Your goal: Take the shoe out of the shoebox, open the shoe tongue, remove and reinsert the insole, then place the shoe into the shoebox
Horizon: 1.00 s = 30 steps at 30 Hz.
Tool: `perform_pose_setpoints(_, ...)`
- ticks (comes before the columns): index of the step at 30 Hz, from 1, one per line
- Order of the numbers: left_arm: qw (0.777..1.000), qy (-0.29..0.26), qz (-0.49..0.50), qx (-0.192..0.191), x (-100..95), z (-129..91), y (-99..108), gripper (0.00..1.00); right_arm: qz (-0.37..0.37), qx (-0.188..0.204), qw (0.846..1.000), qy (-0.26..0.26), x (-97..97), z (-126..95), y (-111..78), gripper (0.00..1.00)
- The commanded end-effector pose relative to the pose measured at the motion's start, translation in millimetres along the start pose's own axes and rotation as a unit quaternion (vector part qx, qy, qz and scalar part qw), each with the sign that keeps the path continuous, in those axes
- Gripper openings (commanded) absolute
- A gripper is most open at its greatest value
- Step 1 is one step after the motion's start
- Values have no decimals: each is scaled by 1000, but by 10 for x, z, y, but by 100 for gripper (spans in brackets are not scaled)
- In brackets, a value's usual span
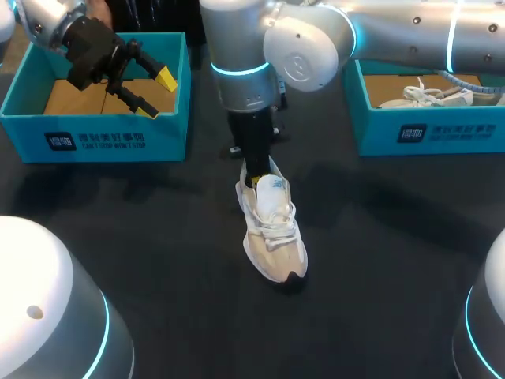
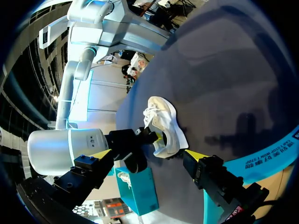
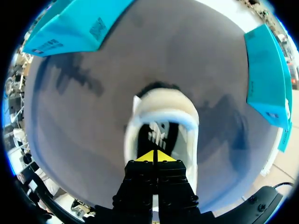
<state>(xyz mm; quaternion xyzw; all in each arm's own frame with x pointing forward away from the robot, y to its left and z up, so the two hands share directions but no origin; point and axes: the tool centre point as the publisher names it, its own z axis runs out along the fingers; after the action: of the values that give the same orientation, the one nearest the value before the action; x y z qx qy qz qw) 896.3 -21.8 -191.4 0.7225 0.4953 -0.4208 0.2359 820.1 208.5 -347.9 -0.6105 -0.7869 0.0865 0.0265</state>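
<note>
Head view: shoe (image 1: 271, 229) on the desk's (image 1: 158, 260) middle, right end effector (image 1: 256, 181) at its heel, left end effector (image 1: 155, 93) over the far-left shoebox (image 1: 95, 138); left wrist view: its fingers (image 2: 100, 153) apart, shoe ahead; right wrist view: tips (image 3: 145, 157) pressed together inside the shoe's opening.

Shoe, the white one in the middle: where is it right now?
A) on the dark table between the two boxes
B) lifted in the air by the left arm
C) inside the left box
A: the shoe rests on the table between the left shoebox and the right shoebox, the right gripper at its heel opening.
</note>
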Motion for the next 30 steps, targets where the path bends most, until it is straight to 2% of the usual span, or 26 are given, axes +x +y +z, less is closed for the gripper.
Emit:
perform_pose_setpoints(1, 1000, 1, 0, 0, 0, -3, -3, 100, 11, 24, 1000, -14, 24, -49, 9, 0)
perform_pose_setpoints(10, 1000, 1, 0, 0, 0, -3, -3, 100, 38, 59, 997, -23, -38, -137, -123, 0)
perform_pose_setpoints(24, 1000, 1, 0, 0, 0, -3, -3, 100, 52, 82, 995, -14, -126, 22, -252, 0)
perform_pose_setpoints(25, 1000, 1, 0, 0, 0, -3, -3, 100, 52, 85, 995, -13, -126, 28, -253, 5)
perform_pose_setpoints(27, 1000, 1, 0, 0, 0, -3, -3, 100, 54, 86, 995, -11, -127, 33, -257, 29)
perform_pose_setpoints(28, 1000, 1, 0, 0, 0, -3, -3, 100, 55, 89, 994, -12, -127, 32, -260, 36)
perform_pose_setpoints(30, 1000, 1, 0, 0, 0, -3, -3, 100, 55, 89, 994, -11, -120, 22, -272, 38)
